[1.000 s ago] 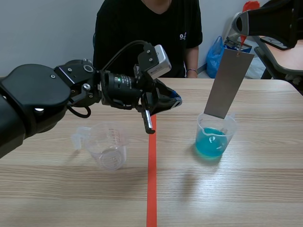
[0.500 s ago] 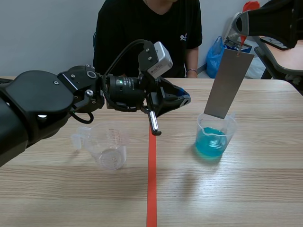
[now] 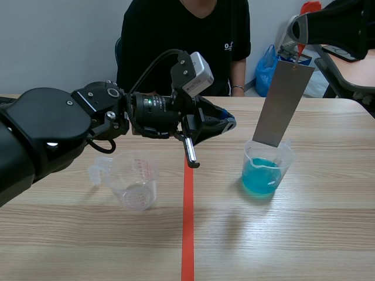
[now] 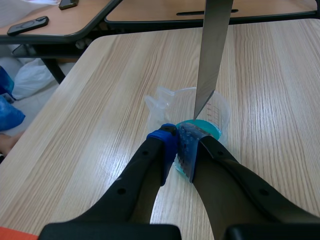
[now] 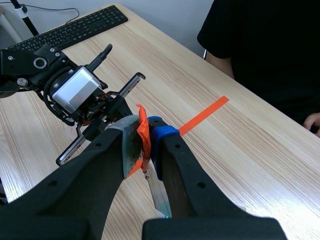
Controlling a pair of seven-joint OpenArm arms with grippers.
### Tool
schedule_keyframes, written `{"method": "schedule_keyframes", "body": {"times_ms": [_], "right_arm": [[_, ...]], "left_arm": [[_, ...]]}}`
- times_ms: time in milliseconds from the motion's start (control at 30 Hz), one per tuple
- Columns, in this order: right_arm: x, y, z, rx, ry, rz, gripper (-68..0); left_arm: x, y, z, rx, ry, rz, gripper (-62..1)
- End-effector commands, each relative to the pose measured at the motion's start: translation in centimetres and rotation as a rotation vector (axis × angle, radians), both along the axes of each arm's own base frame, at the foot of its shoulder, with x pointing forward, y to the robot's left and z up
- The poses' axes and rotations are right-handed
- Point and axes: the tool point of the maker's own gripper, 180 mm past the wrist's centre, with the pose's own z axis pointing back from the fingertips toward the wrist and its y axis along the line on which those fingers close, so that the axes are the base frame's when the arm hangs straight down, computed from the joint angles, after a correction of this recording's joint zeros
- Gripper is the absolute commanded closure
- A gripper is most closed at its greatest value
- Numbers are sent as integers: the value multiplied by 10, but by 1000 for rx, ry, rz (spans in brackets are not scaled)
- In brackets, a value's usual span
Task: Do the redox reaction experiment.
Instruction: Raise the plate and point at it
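Observation:
A clear beaker of blue liquid (image 3: 263,172) (image 4: 216,109) stands right of the red tape line. A tall grey metal strip (image 3: 282,102) (image 4: 214,50) hangs upright with its lower end inside the beaker's mouth. My right gripper (image 3: 300,35) (image 5: 143,134) is shut on the orange tab (image 5: 143,127) at the strip's top, high above the beaker. My left gripper (image 3: 227,124) (image 4: 176,145) hovers above the table just left of the blue beaker, pointing at it, fingers shut with nothing between the blue pads. An empty clear beaker (image 3: 133,180) stands under the left arm.
A person in a black shirt (image 3: 184,35) sits across the table, one hand (image 3: 237,89) at the far edge. A red tape line (image 3: 188,222) runs down the table's middle. A keyboard (image 5: 75,27) lies off to the left. A blue bag (image 3: 266,67) is behind the table.
My left gripper moved right toward the blue beaker between one second and half a second ago, then held still. The right gripper and the strip have not moved.

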Motion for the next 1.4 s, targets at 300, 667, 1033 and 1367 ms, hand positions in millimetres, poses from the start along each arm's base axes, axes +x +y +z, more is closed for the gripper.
{"method": "schedule_keyframes", "body": {"times_ms": [300,667,1033,1367], "right_arm": [[1,-3,16,22,-42,-4,-15],[1,-3,16,22,-42,-4,-15],[1,-3,16,23,-42,-4,-15],[1,-3,16,26,-42,-2,-15]], "left_arm": [[3,-5,16,-45,-21,-6,-42],[3,-4,16,-42,-22,-4,-42],[12,51,-5,28,-15,61,-42],[-4,177,-42,114,55,226,-42]]}}
